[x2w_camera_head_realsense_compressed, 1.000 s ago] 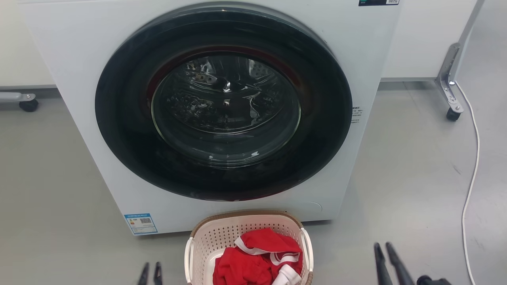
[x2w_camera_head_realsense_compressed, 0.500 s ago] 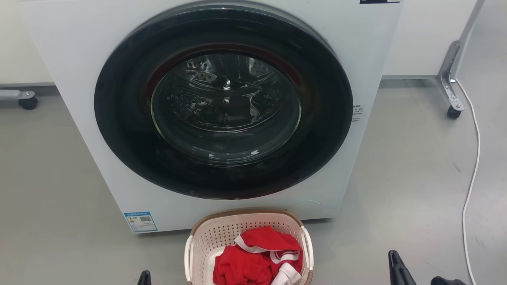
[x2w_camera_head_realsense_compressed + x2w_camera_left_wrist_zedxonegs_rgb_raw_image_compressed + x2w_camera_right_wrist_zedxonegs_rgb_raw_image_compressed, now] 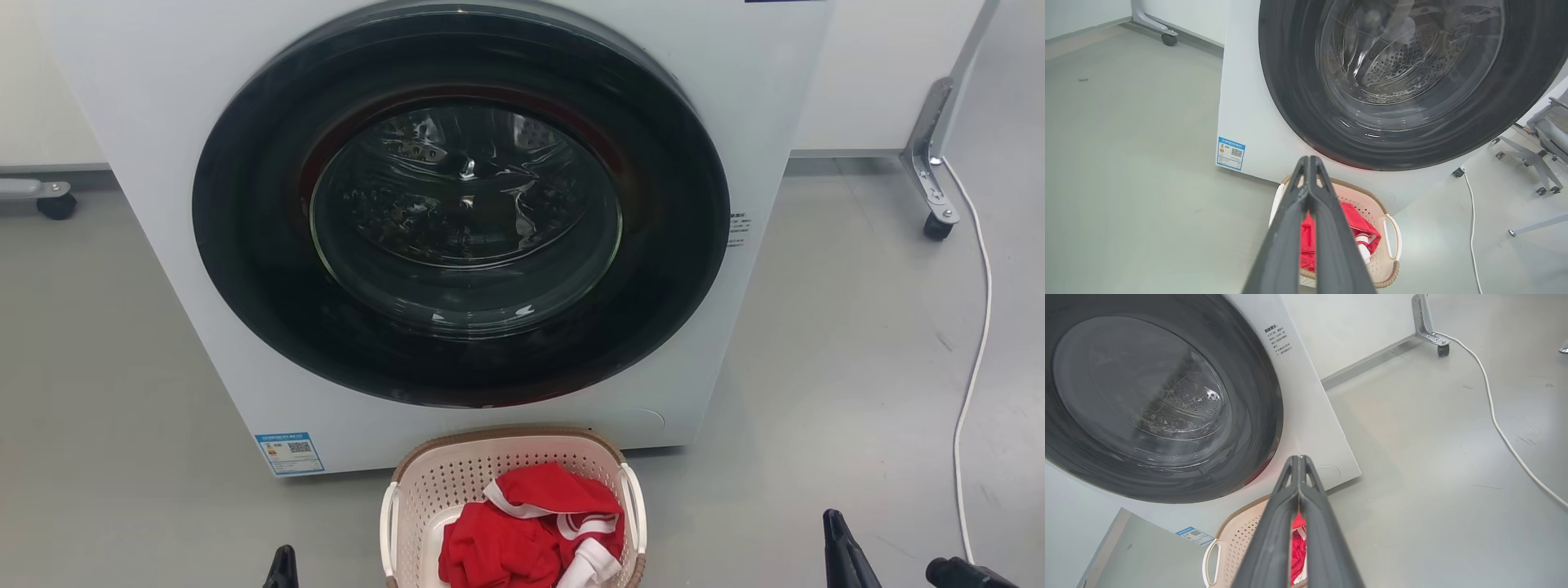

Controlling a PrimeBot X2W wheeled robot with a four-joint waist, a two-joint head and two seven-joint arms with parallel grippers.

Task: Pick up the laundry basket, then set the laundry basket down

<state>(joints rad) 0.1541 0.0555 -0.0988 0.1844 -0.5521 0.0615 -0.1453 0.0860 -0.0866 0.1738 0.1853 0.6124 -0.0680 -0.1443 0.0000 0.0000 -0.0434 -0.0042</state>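
Your left gripper [image 3: 282, 569] and right gripper [image 3: 842, 549] are sliding lower and wider apart in the head view than a moment ago. They are moving away from the laundry basket [image 3: 424, 494]. Both are squeezing shut on nothing, with their fingers pressed together. The basket is sitting on the floor [image 3: 816, 367], right in front of the washing machine [image 3: 163, 122] and between your grippers. It is holding red clothes [image 3: 506, 547]. Nothing is touching it, so the pick-up is not starting yet. You are probably lining up for its side handles [image 3: 634, 506].

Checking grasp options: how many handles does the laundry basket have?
2: a left handle and a right handle on the laundry basket; its near end is partly hidden.
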